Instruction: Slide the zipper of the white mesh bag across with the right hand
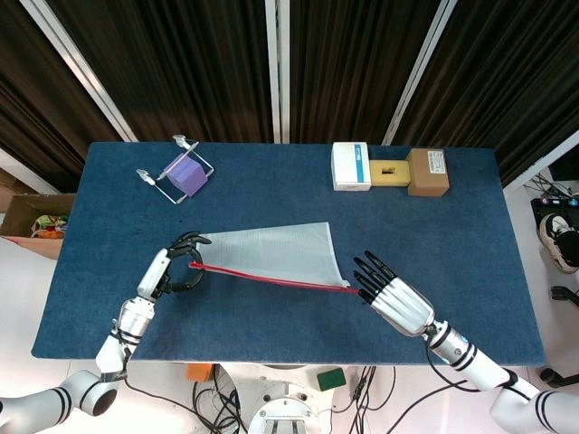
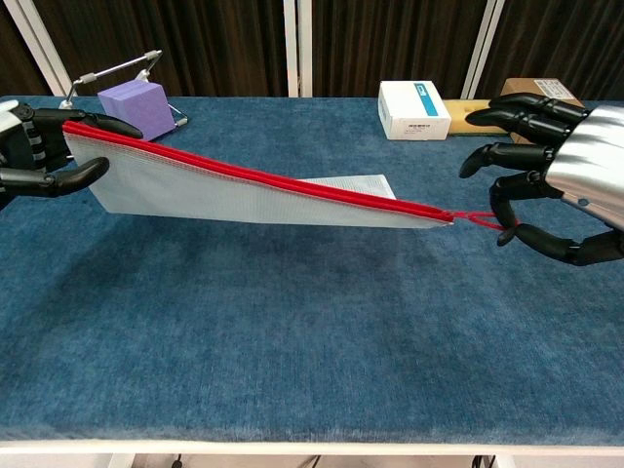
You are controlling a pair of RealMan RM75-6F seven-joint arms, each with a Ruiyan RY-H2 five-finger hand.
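Observation:
The white mesh bag (image 1: 276, 252) (image 2: 234, 198) is stretched taut a little above the blue table, its red zipper (image 1: 271, 278) (image 2: 263, 178) along the near edge. My left hand (image 1: 170, 273) (image 2: 37, 148) grips the bag's left corner and holds it raised. My right hand (image 1: 395, 301) (image 2: 551, 180) is just past the bag's right end. It pinches the red zipper pull (image 2: 478, 219), which sits beyond the far right end of the zipper; the other fingers are spread.
A purple block in a wire stand (image 1: 181, 172) (image 2: 138, 97) stands at the back left. A white box (image 1: 350, 165) (image 2: 414, 109), a yellow piece (image 1: 389, 170) and a brown carton (image 1: 427, 172) line the back right. The table's front edge (image 2: 312, 429) is near.

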